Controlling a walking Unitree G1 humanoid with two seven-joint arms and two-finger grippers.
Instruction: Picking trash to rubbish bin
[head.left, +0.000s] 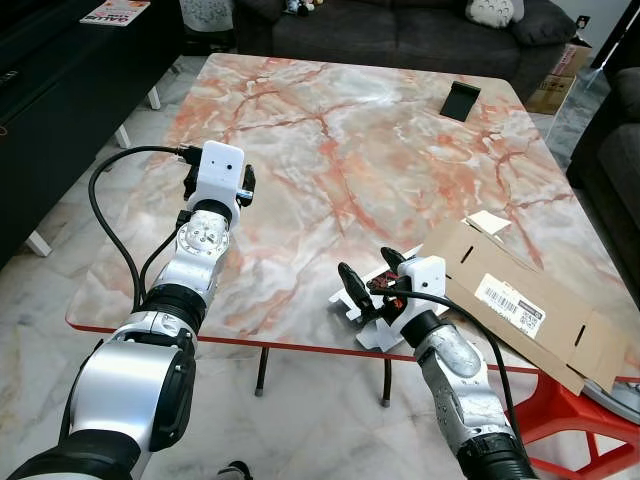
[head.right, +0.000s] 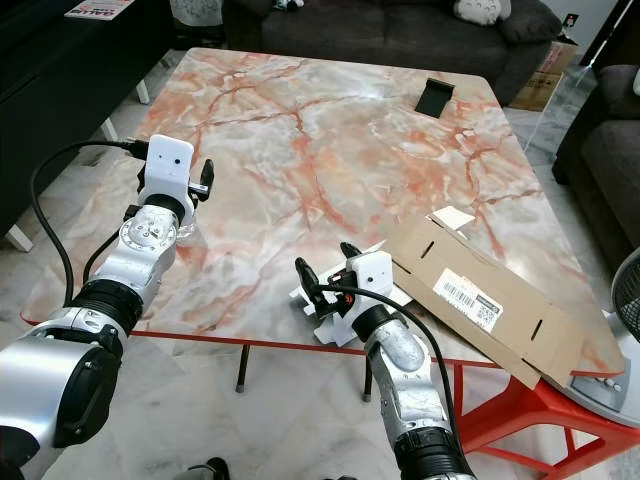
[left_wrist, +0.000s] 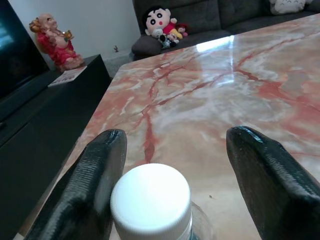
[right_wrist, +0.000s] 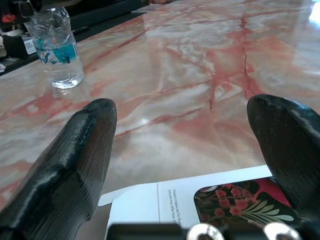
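A clear water bottle (right_wrist: 57, 47) with a blue label and white cap (left_wrist: 150, 200) stands near the table's left edge. My left gripper (left_wrist: 175, 145) is open around its top, one finger on each side of the cap; in the eye views its white wrist (head.left: 218, 175) hides the bottle. A flattened white carton (head.left: 362, 325) with a red floral print (right_wrist: 235, 200) lies at the table's front edge, partly overhanging it. My right gripper (head.left: 371, 274) hovers open over this carton, with its fingers straddling the carton's far end.
A flat brown cardboard sheet (head.left: 520, 300) with a barcode label lies at the front right corner. A small black stand (head.left: 460, 100) sits far right on the marble table (head.left: 330, 150). Dark sofa (head.left: 400, 30) behind, black cabinet (head.left: 60, 90) left, fan (head.right: 625, 300) right.
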